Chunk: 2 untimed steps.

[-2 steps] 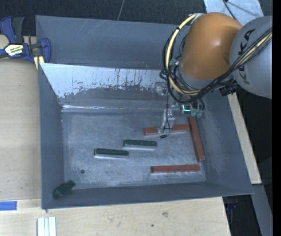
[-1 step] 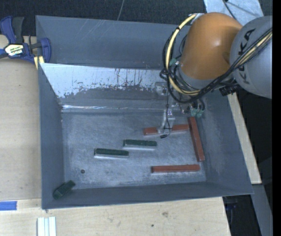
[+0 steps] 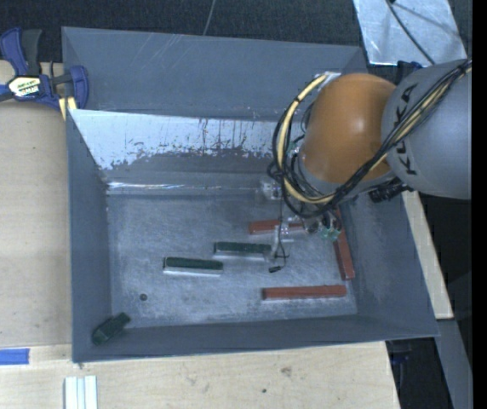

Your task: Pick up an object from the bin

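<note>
Gripper [image 3: 277, 256] low in right-centre of bin [image 3: 86, 228], at right end of dark green flat bar [image 3: 240, 249]. Cannot tell how far open, or whether it has hold of anything.
Short brown bar [image 3: 263, 227] just beyond.
Long brown bar [image 3: 303, 292] nearer.
2nd green bar [image 3: 192, 265] to left.

The bin [image 3: 86, 228] holds three red-brown bars [image 3: 303, 293] [image 3: 344, 258] [image 3: 263, 227], two dark green bars [image 3: 192, 265] [image 3: 240, 249], one dark green lump [image 3: 110, 328] in the near left corner, and one tiny dark speck [image 3: 144, 296].
</note>
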Each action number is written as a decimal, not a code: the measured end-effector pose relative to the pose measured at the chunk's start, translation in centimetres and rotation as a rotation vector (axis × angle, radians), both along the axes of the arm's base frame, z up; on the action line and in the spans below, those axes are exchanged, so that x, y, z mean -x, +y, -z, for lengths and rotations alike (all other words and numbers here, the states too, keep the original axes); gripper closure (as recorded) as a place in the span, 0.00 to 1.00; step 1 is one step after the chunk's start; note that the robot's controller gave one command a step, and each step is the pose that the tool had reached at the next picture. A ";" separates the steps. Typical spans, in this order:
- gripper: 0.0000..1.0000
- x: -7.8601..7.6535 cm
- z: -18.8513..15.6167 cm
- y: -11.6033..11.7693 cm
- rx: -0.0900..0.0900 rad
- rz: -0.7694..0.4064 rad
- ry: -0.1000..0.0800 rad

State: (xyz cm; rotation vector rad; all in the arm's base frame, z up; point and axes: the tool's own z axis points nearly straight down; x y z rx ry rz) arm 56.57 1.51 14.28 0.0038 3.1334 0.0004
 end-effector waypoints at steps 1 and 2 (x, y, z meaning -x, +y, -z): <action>0.00 -0.9 3.0 0.1 0.000 0.002 0.010; 1.00 -4.2 7.1 -5.2 0.002 -0.151 0.001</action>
